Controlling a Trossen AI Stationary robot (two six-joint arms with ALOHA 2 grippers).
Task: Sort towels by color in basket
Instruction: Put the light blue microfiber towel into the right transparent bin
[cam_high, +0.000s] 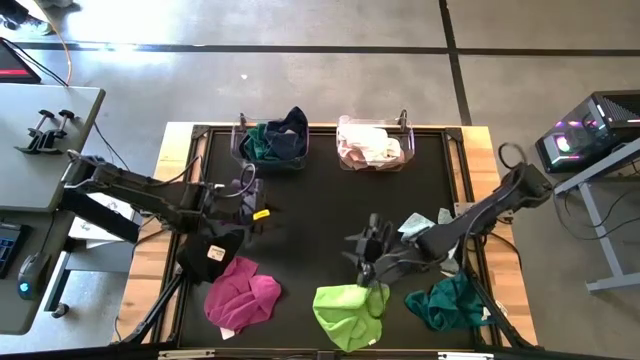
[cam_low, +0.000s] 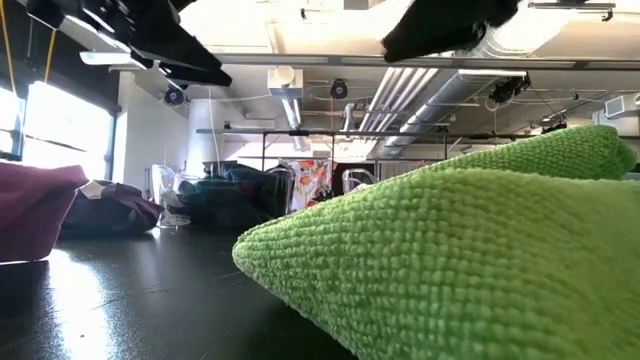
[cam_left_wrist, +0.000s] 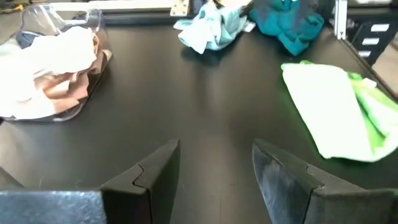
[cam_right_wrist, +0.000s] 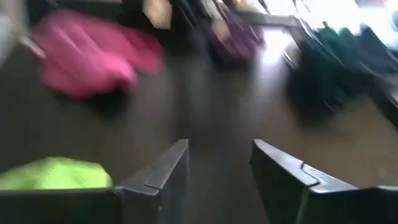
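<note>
1. Right gripper (cam_high: 368, 268) hangs released, fingers spread and empty, just above the lime green towel (cam_high: 347, 312) at the near edge; magenta towel (cam_high: 243, 296) and teal towel (cam_high: 450, 304) flank it.
2. Left gripper (cam_high: 246, 203) is unclenched, empty, over bare mat (cam_high: 320, 205).
3. Far edge: dark-towel basket (cam_high: 272, 141), pale-towel basket (cam_high: 371, 145).

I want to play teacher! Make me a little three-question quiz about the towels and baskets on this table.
1. True or false: the lime towel lies in a basket.
2. Which colour is the towel beside the lime one, toward the left arm? A magenta B white C orange
3. Fill in: the right basket holds ____ and white towels.

Key: 1 false, it lies on the table near the right tool, which is open. 2 A, the magenta towel. 3 pink.
</note>
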